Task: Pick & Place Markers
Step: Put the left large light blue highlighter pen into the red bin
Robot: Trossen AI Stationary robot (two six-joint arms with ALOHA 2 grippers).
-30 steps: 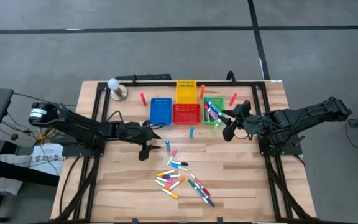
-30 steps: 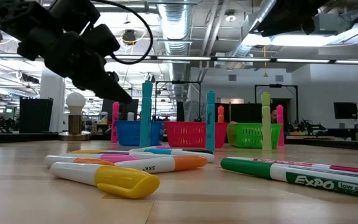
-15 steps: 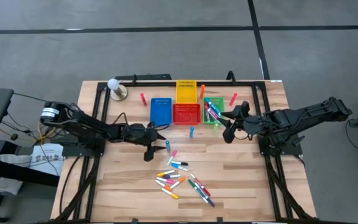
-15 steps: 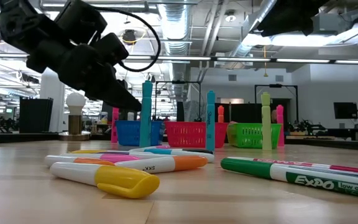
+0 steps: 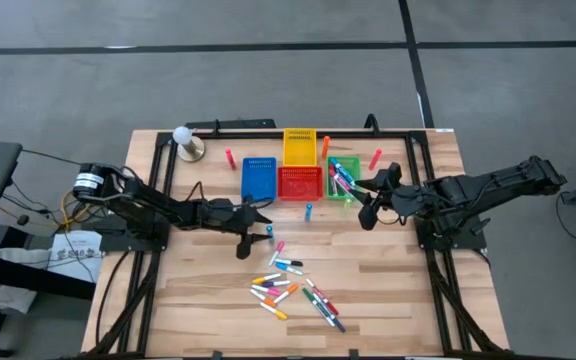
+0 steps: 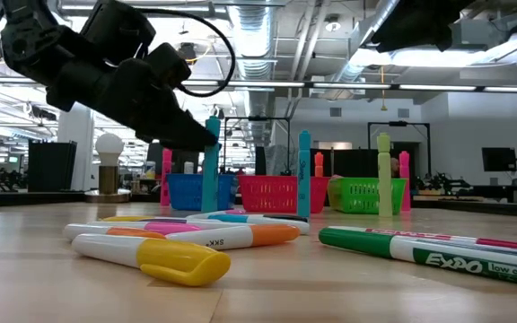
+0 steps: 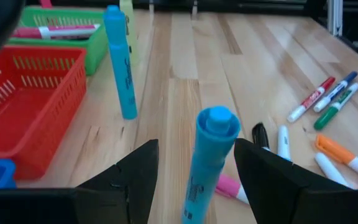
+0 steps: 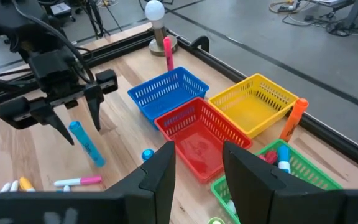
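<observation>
My right tool (image 5: 367, 203) hangs part-open by the green bin (image 5: 345, 178), contents half hidden. My left tool (image 7: 194, 177), spread wide, straddles an upright blue marker (image 7: 207, 163).

We saw a table (image 5: 388, 285) of pale wood planks, smooth with a soft sheen. The bins (image 8: 197, 134) looked like glossy plastic mesh. The markers (image 6: 173, 256) had smooth, shiny plastic barrels. The left gripper (image 7: 194, 174) looked matt black, and the frame (image 5: 268, 127) seemed dark metal.
</observation>
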